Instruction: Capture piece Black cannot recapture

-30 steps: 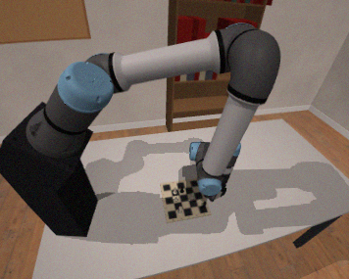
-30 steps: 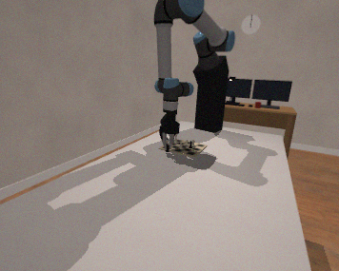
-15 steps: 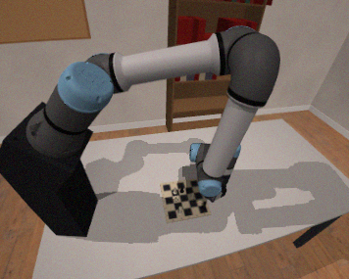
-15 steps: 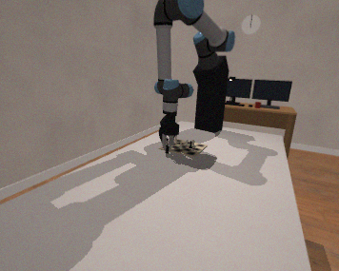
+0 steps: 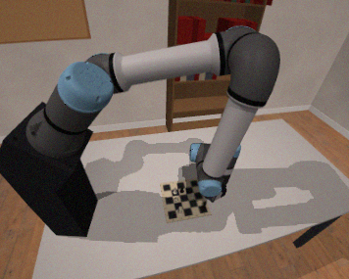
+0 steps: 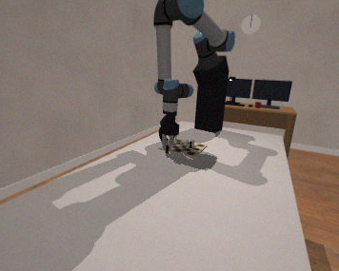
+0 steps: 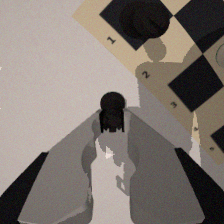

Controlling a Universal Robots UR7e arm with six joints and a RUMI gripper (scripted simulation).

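In the top view we see the arm reach over the white table [image 5: 135, 260], its claw [image 5: 221, 193] [image 6: 167, 143] [image 7: 112, 111] down by the edge of the chessboard [image 5: 166, 219] [image 6: 198, 152] [image 7: 131, 62]. Several pieces stand on the squares, white and dark, though at this size we cannot name them all. One dark piece [image 5: 204, 205] [image 7: 145, 20] stands near the board's corner.

In the exterior view the claw hangs low beside the board, its tips close to the table. We cannot tell from here whether what it carries touches down.

In the wrist view the claw is clamped on a small black piece [image 7: 112, 107], which sits between the fingertips, off the board, beside the edge numbered 1 to 5. The other dark piece stands on a dark square by the number 1.

We judge that the step in hand is setting the captured piece aside. The next move calls for us to settle its base flat on the table, clear of the board's edge, then part the fingers gently and rise straight up, so it stays upright. After that, we expect to fetch the capturing white piece, if its square is still unfilled; we cannot confirm that here.
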